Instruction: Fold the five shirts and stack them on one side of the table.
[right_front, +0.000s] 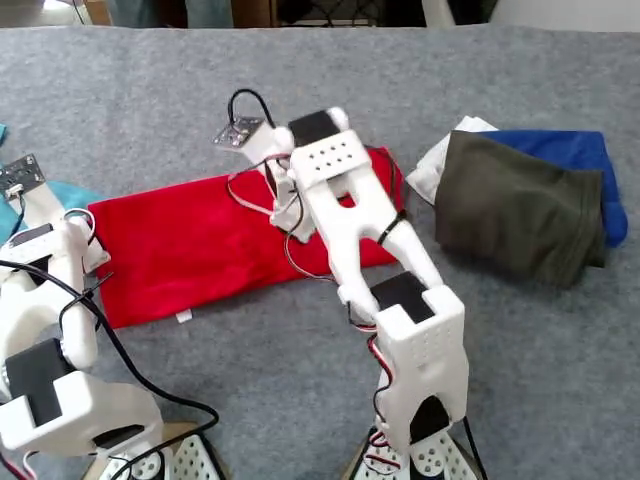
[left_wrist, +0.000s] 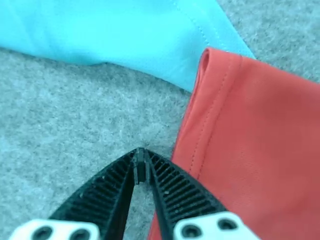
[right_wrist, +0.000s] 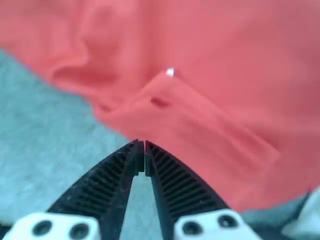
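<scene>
Left gripper (left_wrist: 140, 167): closed tip to tip, nothing between the pads, low over the bare grey table cover (left_wrist: 65, 125).
Right gripper (right_wrist: 140, 155): closed tip to tip at the rim of a raised fold, no cloth plainly caught between the pads.
Red shirt (left_wrist: 250, 140): just beside the left fingertips, with its hem edge alongside them rather than between them. Directly ahead of the right fingertips, spreading away past them. Lies across the table as a long strip in the high view.
Cyan shirt (left_wrist: 125, 30): beyond the left fingertips, meeting the corner of the red hem.
Stack: olive shirt (right_front: 515, 205) over a blue shirt (right_front: 575, 150) and a white shirt (right_front: 440, 165), well apart from both pairs of fingers.
Risk, empty pinch: likely at both ends if lifted now, since closed fingers sit at the cloth's edge and not around it. Needs opening and advancing onto the hem first.
Risk, wrong layer: possible at the left fingertips, where the cyan edge sits so near the red corner that a reach too far forward takes both.
Risk, skewed fold: probable if one end is gripped and the other slips, dragging the strip aslant.
Risk, collapsed crease: the raised fold at the right fingertips looks loose, so a push instead of a pinch flattens or unrolls it.
</scene>
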